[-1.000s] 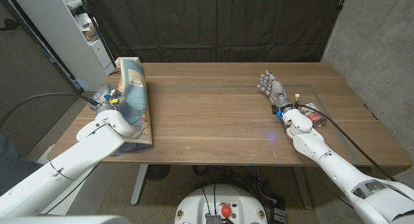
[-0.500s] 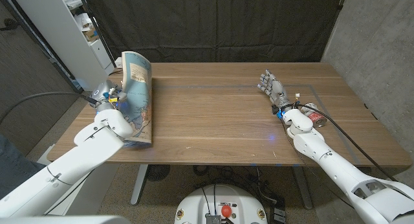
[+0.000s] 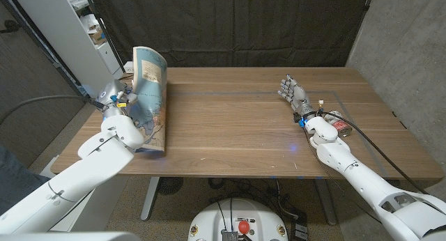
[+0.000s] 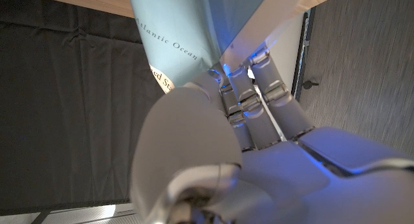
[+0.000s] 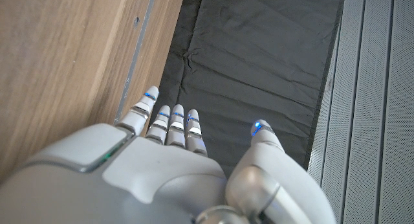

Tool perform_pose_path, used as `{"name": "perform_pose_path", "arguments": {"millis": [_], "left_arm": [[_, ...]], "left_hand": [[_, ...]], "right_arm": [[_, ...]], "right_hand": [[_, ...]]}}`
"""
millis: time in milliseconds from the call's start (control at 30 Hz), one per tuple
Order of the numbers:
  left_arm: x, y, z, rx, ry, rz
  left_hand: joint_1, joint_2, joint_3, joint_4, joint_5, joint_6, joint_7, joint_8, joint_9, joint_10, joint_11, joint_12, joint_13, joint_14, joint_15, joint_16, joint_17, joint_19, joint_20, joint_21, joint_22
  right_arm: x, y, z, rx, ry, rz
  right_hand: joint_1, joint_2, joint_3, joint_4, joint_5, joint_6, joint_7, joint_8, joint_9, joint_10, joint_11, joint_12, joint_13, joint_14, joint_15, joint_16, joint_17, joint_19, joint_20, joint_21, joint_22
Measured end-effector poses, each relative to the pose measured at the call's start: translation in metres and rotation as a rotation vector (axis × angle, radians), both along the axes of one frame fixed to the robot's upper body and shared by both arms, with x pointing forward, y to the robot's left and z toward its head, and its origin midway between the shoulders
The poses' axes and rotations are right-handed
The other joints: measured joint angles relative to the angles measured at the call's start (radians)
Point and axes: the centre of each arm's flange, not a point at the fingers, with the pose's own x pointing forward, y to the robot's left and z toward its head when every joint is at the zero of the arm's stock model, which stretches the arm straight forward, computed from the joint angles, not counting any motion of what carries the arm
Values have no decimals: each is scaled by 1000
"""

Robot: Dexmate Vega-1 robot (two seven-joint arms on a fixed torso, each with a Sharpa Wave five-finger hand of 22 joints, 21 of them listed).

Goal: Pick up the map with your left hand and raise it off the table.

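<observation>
My worry is the pale blue folded paper map (image 3: pixel 151 95) slipping or buckling: I pinch it only along one edge, and being thin and limp it could sag, fold over or slide out between my fingers (image 4: pixel 249 107) if I lift too fast, or its lower edge could drag on the brown wooden bench (image 3: pixel 237 122). My left hand (image 3: pixel 120 104) grips the map at the bench's left end; it stands nearly upright, curled at the top, its lower part at the front edge, seemingly not quite clear. It shows printed sea and "Atlantic Ocean" lettering. My right hand (image 3: pixel 293 92) holds nothing, fingers apart, well away.
</observation>
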Motion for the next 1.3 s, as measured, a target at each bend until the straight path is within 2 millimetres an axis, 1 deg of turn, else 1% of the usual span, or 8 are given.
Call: {"name": "perform_pose_path", "arguments": {"millis": [133,267,567,767,800,967,1233,1300], "left_arm": [[-4,-4,2,4,-9,-9],[-11,-6,5,16,-26,-4],[-21,-14,7,19,-38,-29],[-26,-18,8,20,-47,-44],[-32,-15,15,49,-81,-7],[-38,-18,19,56,-98,-12],[-43,-21,24,66,-115,-14],[-44,-21,25,68,-119,-13]], "left_hand": [[-3,-3,3,0,2,0,0,0,0,4,4,0,1,0,0,0,5,-5,-5,6,0],[-7,-7,7,1,2,0,0,0,0,4,4,-3,8,0,0,0,8,-5,-5,11,0],[-11,-11,7,1,10,2,2,0,0,4,4,-8,29,4,-4,0,14,-5,-5,19,0],[-13,-13,10,4,10,2,2,-1,0,4,4,-12,36,9,1,0,18,-5,-5,27,0],[-15,-15,13,2,10,2,2,-1,0,4,4,-12,36,9,1,0,19,-5,-5,27,0],[-18,-18,16,3,17,3,4,-3,0,4,4,-12,37,9,1,0,20,-11,-11,34,0],[-21,-21,19,0,19,5,5,-4,0,8,7,-15,51,8,1,0,27,-11,-11,41,-3],[-21,-21,21,-1,19,5,5,-4,0,8,7,-19,52,8,1,-1,28,-13,-8,48,-4]], "right_arm": [[0,0,0,-1,-2,0],[-1,-2,3,-3,-7,-1],[-1,-2,3,-3,-7,-1],[-1,-2,3,-3,-7,-2],[-5,-3,6,-9,-19,0],[-6,-3,7,-10,-20,0],[-5,-3,7,-11,-18,1],[-5,-3,7,-12,-17,2]], "right_hand": [[0,0,0,0,0,0,0,0,0,0,0,0,0,0,0,0,0,0,0,0,0],[0,0,0,0,0,6,6,0,0,0,0,0,0,0,0,0,0,0,0,0,0],[0,0,0,0,0,5,5,0,0,4,-4,0,0,0,0,0,0,0,0,0,0],[0,0,0,0,0,5,5,0,0,4,-4,0,0,0,0,0,0,0,0,0,0],[0,0,0,0,0,5,5,0,0,4,-4,0,0,0,0,0,0,0,0,0,0],[4,4,0,0,0,5,5,0,0,4,-4,0,0,0,0,0,0,0,0,0,0],[4,4,0,0,0,5,5,0,0,4,-4,0,0,0,0,0,0,0,0,0,0],[4,4,0,0,0,5,5,0,0,7,0,0,0,0,0,0,0,0,0,0,0]]}}
